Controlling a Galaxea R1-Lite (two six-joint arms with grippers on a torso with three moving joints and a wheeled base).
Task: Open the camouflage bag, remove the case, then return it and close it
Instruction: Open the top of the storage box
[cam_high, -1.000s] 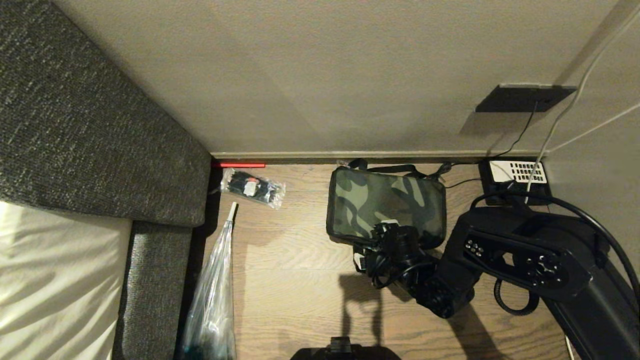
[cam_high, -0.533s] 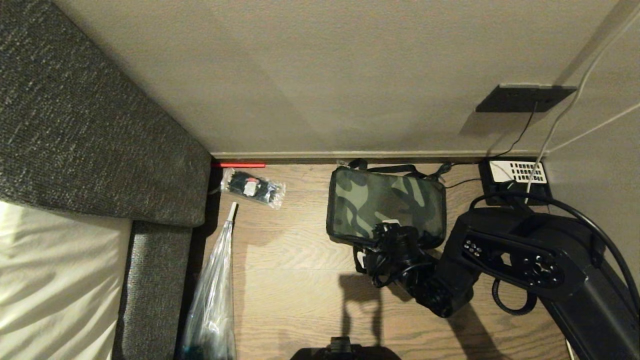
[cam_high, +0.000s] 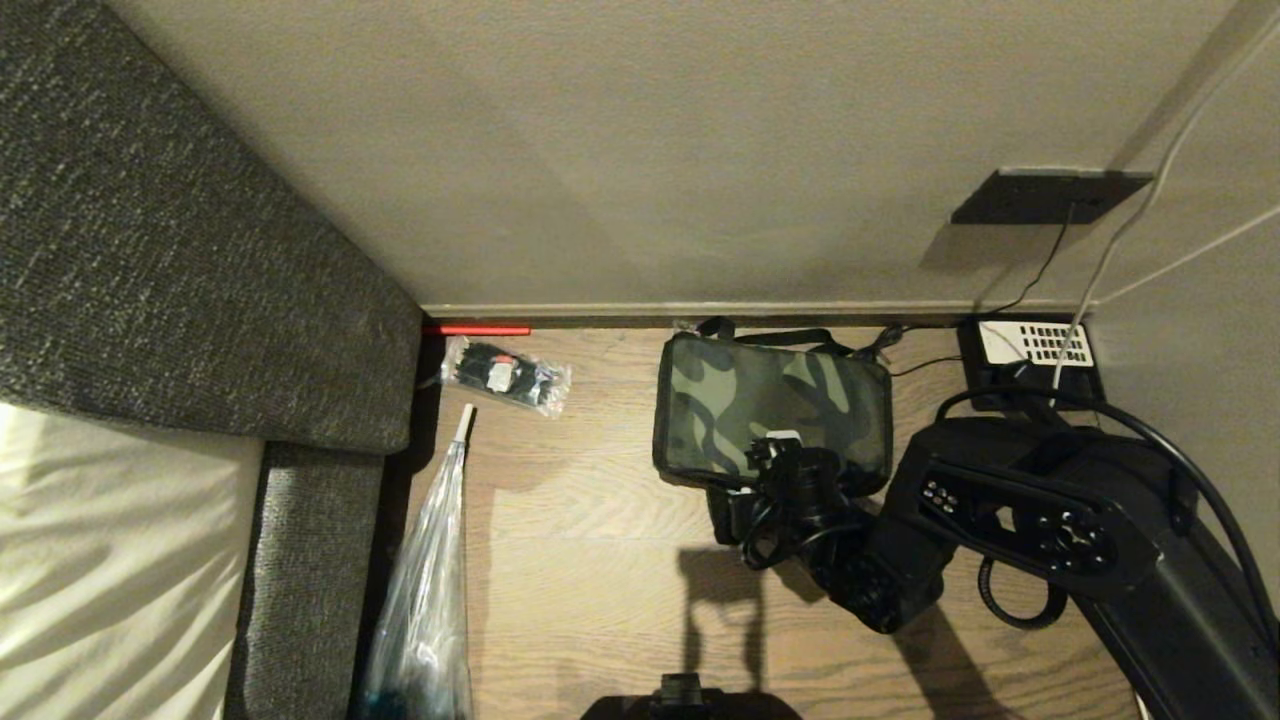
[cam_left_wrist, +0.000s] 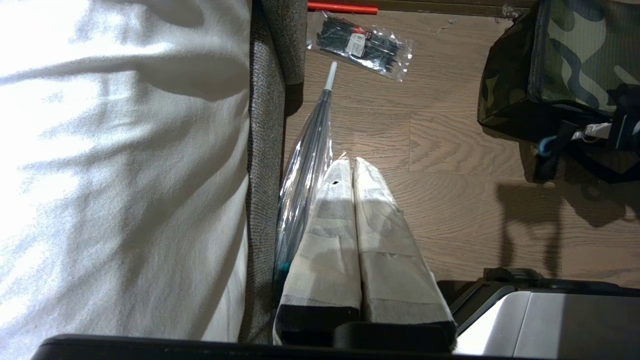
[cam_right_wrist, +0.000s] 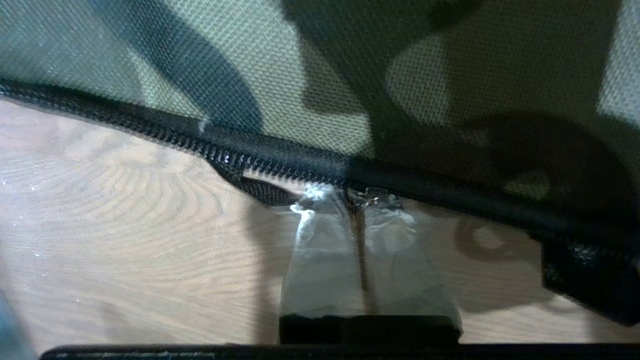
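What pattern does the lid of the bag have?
The bag lid has a green-and-black camouflage pattern, clearest in the head view.

Bare floor (cam_high: 590, 520) left of camouflage bag (cam_high: 770, 405); wall (cam_high: 700, 180) close behind, telephone (cam_high: 1030, 360) right.

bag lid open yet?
No, the bag lid lies flat, and the zip runs closed along its edge by the right gripper.

A: The camouflage bag (cam_high: 770, 415) at centre looks like coarse woven cloth, matt, with a black toothed zip (cam_right_wrist: 280, 155).
B: The floor (cam_high: 580, 540) is grained wood; the packet (cam_high: 505, 376) upper left is glossy clear plastic.
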